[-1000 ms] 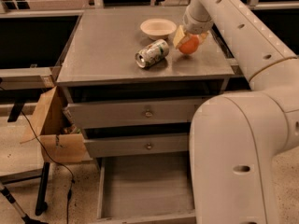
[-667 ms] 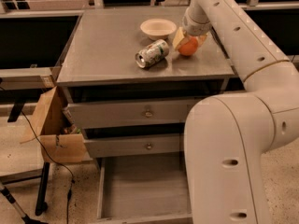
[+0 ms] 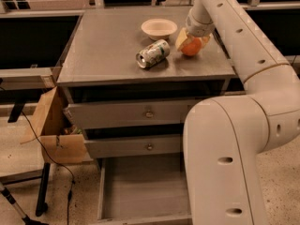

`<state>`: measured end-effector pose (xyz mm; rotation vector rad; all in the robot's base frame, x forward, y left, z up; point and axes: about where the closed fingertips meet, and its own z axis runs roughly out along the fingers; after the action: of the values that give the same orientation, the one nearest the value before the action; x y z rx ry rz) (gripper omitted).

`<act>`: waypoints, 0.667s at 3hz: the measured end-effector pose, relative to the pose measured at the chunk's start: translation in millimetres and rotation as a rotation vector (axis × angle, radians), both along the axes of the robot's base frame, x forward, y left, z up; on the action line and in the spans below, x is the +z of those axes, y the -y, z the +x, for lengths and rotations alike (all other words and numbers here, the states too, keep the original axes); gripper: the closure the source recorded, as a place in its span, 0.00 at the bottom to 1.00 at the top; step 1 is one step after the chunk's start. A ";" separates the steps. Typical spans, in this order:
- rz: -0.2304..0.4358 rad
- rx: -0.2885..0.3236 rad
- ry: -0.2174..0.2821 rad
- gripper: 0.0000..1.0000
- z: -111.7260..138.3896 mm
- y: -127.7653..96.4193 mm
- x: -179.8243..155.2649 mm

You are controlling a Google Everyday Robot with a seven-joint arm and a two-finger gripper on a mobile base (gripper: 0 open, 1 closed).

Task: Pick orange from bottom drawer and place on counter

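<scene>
Grey worktop bears the orange with your hand opening around it beside the bowl: placing step, so next lift straight off.
</scene>
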<state>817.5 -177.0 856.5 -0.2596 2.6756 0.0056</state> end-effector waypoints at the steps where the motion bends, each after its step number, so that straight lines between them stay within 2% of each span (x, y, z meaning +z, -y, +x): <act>1: 0.012 -0.021 -0.023 0.00 -1.2 10.1 -8.6; 2: 0.018 -0.036 -0.035 0.00 -2.3 16.4 -12.1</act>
<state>815.3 -193.4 844.4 -0.2068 2.7132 0.0234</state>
